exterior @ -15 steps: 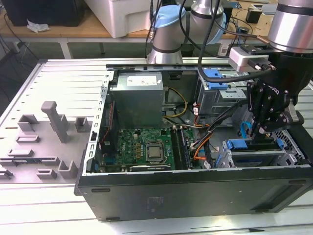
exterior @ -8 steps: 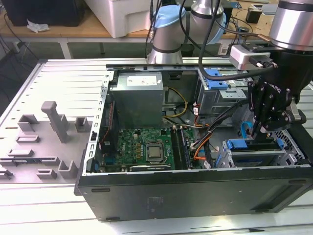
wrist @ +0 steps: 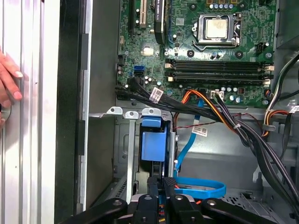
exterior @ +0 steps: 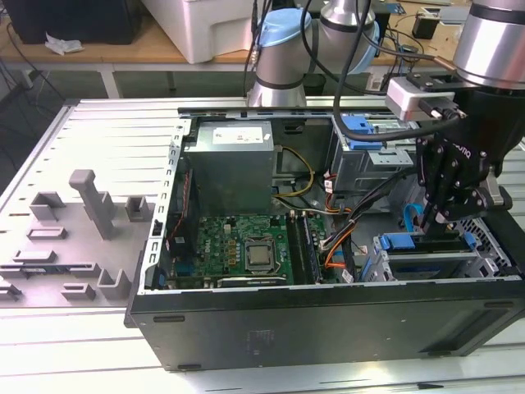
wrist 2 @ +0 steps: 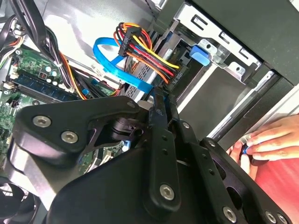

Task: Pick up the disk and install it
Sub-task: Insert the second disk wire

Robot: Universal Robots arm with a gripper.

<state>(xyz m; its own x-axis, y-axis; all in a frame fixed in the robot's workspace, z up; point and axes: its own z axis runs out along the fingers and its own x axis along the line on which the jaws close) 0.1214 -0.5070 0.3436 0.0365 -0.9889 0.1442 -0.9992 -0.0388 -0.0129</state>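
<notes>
An open computer case (exterior: pixel 271 328) lies on the table. At the exterior view's right, my black gripper (exterior: pixel 439 220) hangs over the drive cage (exterior: pixel 394 263). The disk (exterior: pixel 410 242) sits edge-on in that cage; its blue carrier shows and its label is hidden. In the first wrist view the blue carrier (wrist: pixel 153 140) lies just beyond my gripper (wrist: pixel 163 181). My gripper (wrist 2: pixel 161 98) is nearly shut, its thin fingers held slightly apart, most likely by something between them. I cannot tell whether the tips touch the disk.
A grey power-supply box (exterior: pixel 228 168) and the motherboard (exterior: pixel 246 246) fill the case's middle. Orange and black cables (wrist 2: pixel 145 51) and a blue flat cable (wrist: pixel 201 186) run close to the fingers. A person's hand (wrist 2: pixel 264 142) rests outside the case wall. Grey fixtures (exterior: pixel 90 205) stand at the exterior view's left.
</notes>
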